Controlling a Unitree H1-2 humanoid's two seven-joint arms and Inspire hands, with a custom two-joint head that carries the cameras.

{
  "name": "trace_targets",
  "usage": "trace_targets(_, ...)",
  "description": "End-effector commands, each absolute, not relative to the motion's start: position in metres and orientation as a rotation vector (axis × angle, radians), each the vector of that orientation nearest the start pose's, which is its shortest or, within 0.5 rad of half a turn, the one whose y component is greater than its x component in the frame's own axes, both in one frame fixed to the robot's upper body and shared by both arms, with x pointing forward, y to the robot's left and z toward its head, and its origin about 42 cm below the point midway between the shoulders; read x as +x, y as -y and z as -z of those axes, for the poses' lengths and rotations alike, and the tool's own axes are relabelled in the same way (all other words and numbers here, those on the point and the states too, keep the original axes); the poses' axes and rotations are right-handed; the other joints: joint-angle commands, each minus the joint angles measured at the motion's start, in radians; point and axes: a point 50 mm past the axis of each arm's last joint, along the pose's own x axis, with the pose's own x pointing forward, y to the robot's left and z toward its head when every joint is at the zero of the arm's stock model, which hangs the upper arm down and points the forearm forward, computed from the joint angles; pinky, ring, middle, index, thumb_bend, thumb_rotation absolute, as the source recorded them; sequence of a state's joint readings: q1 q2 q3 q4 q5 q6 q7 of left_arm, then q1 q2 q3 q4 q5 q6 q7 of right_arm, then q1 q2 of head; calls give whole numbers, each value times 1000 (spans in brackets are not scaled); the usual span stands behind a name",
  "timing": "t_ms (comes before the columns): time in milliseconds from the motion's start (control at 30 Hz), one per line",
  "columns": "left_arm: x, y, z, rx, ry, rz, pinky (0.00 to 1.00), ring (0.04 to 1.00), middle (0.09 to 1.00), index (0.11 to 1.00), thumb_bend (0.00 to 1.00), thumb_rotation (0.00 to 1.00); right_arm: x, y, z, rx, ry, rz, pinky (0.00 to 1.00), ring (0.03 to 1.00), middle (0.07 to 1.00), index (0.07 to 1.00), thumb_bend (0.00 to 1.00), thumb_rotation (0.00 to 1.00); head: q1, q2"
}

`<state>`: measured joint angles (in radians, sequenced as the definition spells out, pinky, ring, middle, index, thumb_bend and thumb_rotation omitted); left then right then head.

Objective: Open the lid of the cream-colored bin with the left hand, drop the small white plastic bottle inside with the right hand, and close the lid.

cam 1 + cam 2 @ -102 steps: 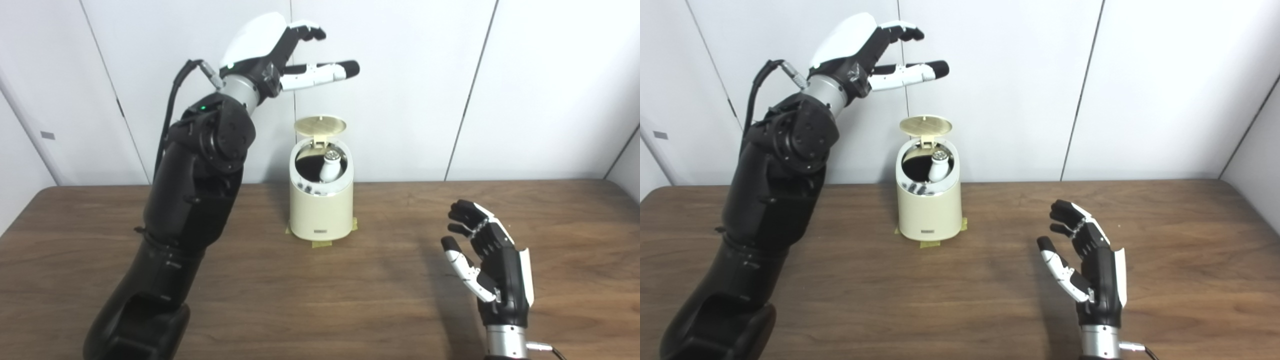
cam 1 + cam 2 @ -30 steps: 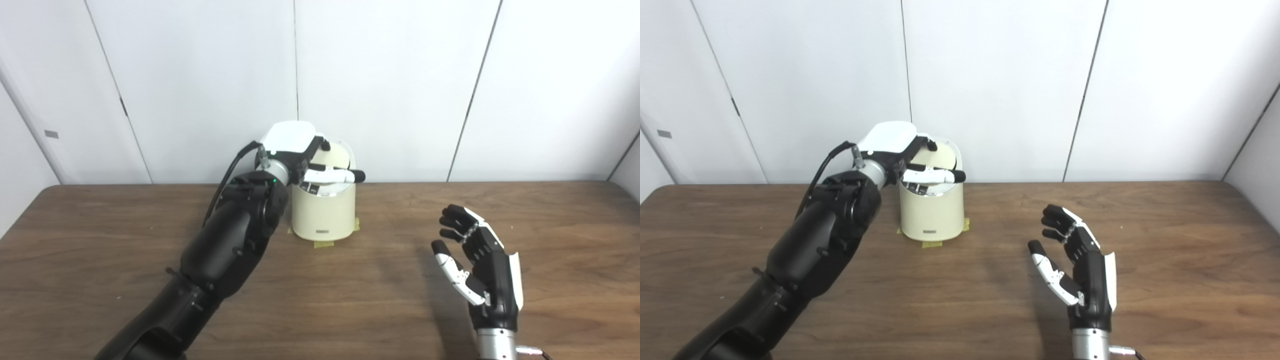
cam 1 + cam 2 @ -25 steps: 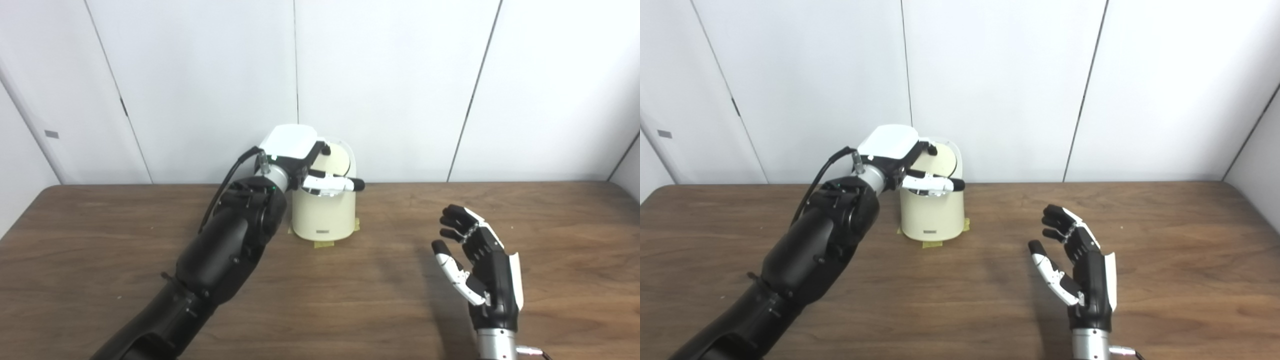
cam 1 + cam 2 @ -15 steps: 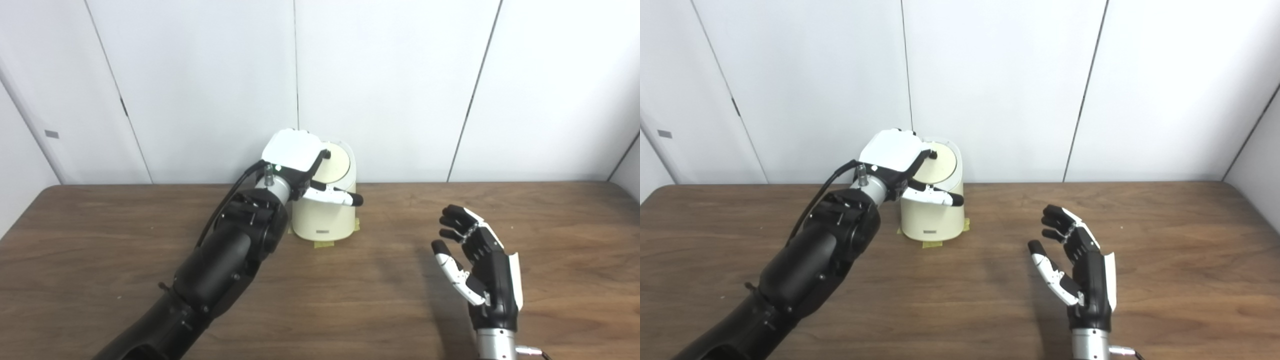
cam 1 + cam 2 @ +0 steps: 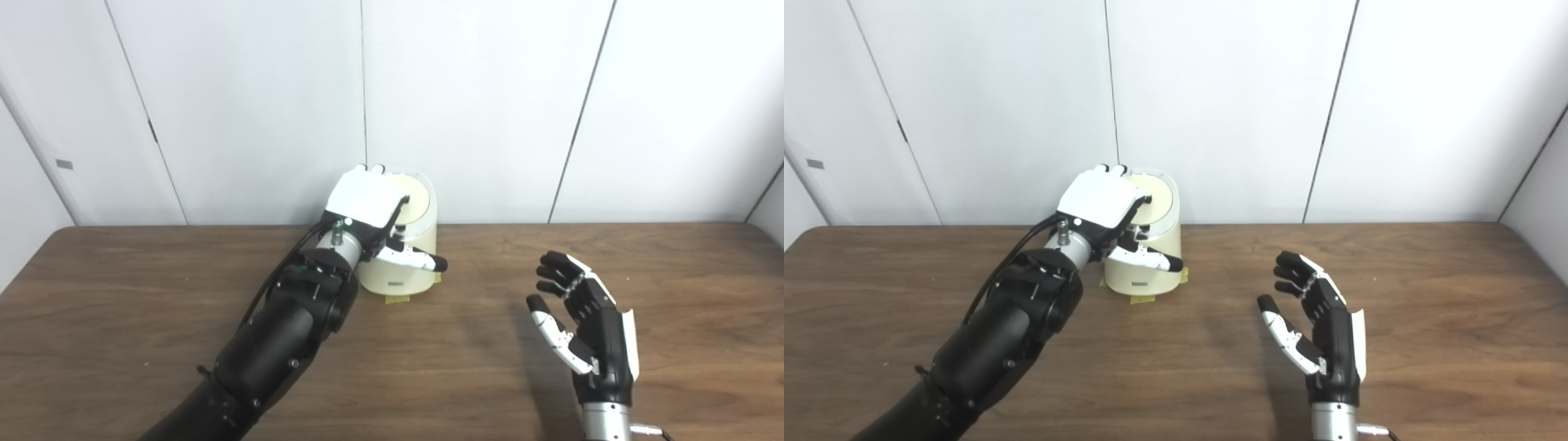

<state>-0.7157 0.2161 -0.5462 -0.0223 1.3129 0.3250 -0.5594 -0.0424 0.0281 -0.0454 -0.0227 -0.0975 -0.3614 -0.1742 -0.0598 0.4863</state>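
Note:
The cream-colored bin (image 5: pixel 407 278) stands at the back middle of the table, stuck down with tape. Its round lid (image 5: pixel 418 202) lies down flat on the sloped top. My left hand (image 5: pixel 367 202) rests on the lid from the left, fingers apart and flat, thumb (image 5: pixel 416 258) across the bin's front; it grips nothing. The small white bottle is hidden inside the bin. My right hand (image 5: pixel 582 318) hovers over the table at the right, palm turned left, open and empty.
The brown wooden table (image 5: pixel 429 355) runs under both arms. White wall panels (image 5: pixel 490 110) stand close behind the bin. Yellow tape tabs (image 5: pixel 395 299) show at the bin's base.
The lid was up with the bottle showing inside; my left hand has come down from high above and pushed the lid shut. My right hand has barely moved.

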Motion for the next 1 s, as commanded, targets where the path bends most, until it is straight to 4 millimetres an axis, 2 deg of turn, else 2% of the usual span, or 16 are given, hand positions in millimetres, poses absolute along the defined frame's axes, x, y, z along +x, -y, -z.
trace_targets(0,417,-90,-302,1712,371,255,1000,993,859,842,1000,1000,296,210,-153,-17,492,189,649,721,740,710,210,200,-1,1)
trace_targets(267,409,-91,-294,1707,357,275,1000,989,864,841,1000,1000,295,210,-153,-15,488,188,651,722,738,716,204,176,-2,6)
trace_targets(567,412,-94,-282,1713,325,301,1000,955,826,812,1000,1000,295,209,-154,-17,493,189,644,715,732,718,206,149,-1,9)
trace_targets(700,412,-95,-277,1723,314,319,1000,938,811,791,1000,1000,296,209,-154,-14,491,187,651,720,736,719,207,197,-3,9)
trace_targets(967,416,-99,-269,1721,279,350,1000,930,793,790,1000,1000,296,210,-154,-6,493,190,654,720,737,717,216,189,-4,11)
